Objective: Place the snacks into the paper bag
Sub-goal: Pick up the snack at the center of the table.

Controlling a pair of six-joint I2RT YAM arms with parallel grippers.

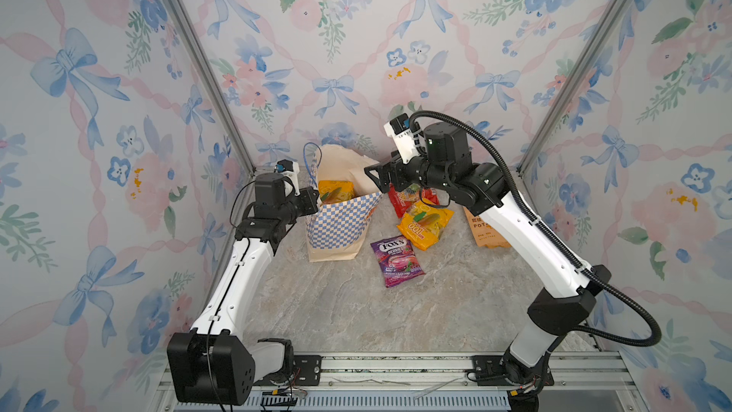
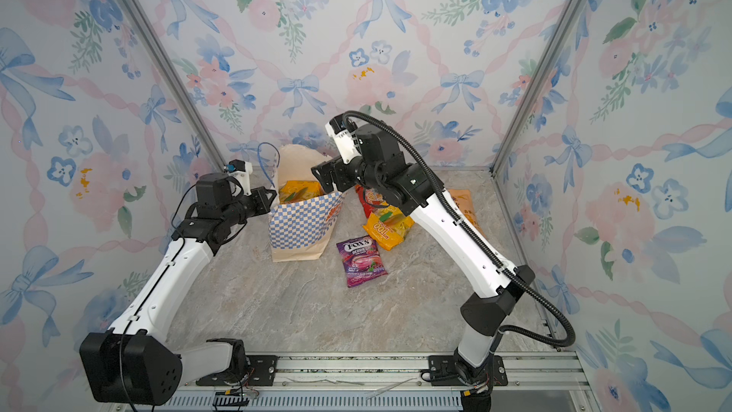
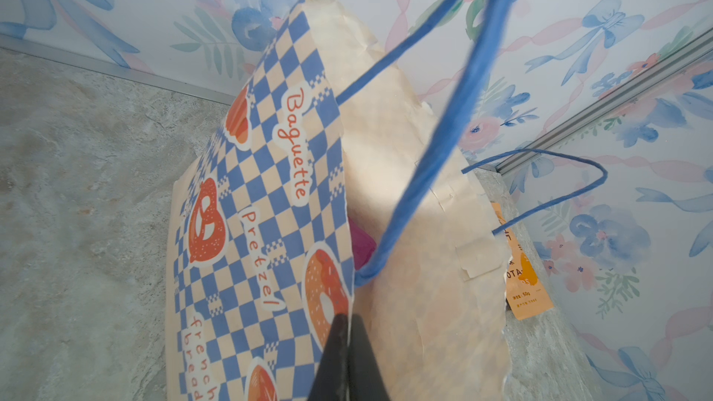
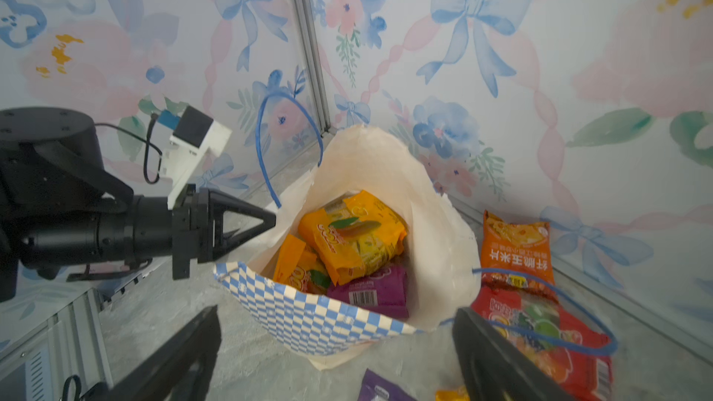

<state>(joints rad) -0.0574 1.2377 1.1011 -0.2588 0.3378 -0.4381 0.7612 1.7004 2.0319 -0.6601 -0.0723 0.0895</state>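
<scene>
The paper bag [image 1: 336,227] is standing open on the desk [image 1: 356,311], and at least three snacks are already sitting inside it. A yellow-orange packet [image 4: 353,241] is lying on top, a second orange packet [image 4: 295,264] is tucked beneath it, and a purple packet [image 4: 370,289] is resting against the bag's checkered wall.

Five more are lying on the desk outside the bag, all on the side facing the right arm. A red packet [image 1: 404,198] and an orange packet with Chinese text [image 4: 515,248] are just beside the bag. A yellow-orange candy pack [image 1: 426,225] and a purple Fox's pack [image 1: 397,261] are near it, and the tan kraft pouch [image 1: 485,231] is lying farthest from it. By my judgement the job is running a little under halfway.

The left jaws are pinching shut on the bag's rim at the opposite side, holding the mouth open. The right jaws are spreading wide and carrying nothing, hovering just over the bag's rim nearest the red packet.
</scene>
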